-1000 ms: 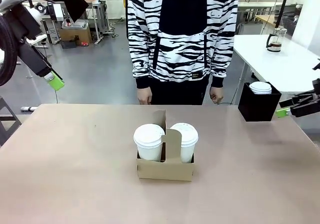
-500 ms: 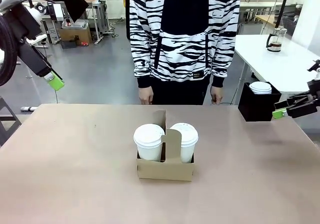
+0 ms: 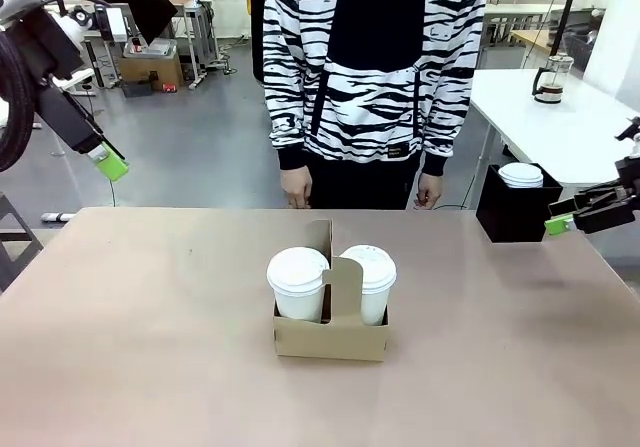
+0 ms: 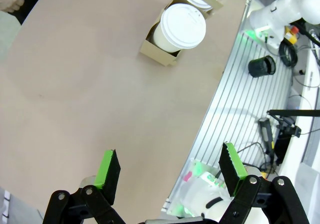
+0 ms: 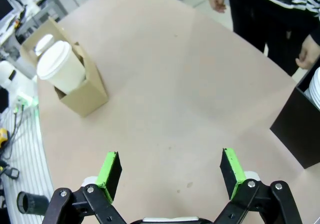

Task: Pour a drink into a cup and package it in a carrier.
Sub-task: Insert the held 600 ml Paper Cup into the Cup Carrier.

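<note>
- Since a second ago the right tool (image 3: 562, 220) has stayed all but still beside the black box holder (image 3: 516, 212); the person (image 3: 375, 67) has shifted a bit to the right, hands hanging at the far edge of the tabletop (image 3: 150, 347). The carrier (image 3: 330, 335) and left tool (image 3: 110, 162) have not moved.
- Counted: one carrier, two lidded white cups in it, side by side; I cannot tell which is the task's cup. A stack of white lids (image 3: 521, 174) shows in the black holder. One glass press pot (image 3: 551, 78) stands on the white table behind.
- Left tool: held high off the tabletop's left side, well apart from the carrier, fingers (image 4: 107, 168) spread wide, nothing between them.
- Right tool (image 5: 170, 171): hovering above the tabletop's right edge, fingers (image 5: 231, 165) spread wide, empty.
</note>
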